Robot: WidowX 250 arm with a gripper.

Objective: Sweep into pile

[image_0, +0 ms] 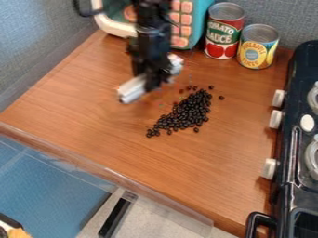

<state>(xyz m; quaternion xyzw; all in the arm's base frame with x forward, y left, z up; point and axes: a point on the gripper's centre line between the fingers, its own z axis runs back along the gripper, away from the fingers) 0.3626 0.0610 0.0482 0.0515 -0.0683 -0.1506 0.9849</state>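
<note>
A white bar (131, 89) is being gripped by the black claw (151, 82) above the wooden counter (105, 135). Dark beans (191, 109) are being supported there in a loose heap, lower right of the claw. Sweeping is apparently being done; stragglers are waiting to be nudged inward.

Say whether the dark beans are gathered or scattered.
Mostly gathered: the dark beans lie crowded in one elongated patch, with a few strays around its edges.
</note>
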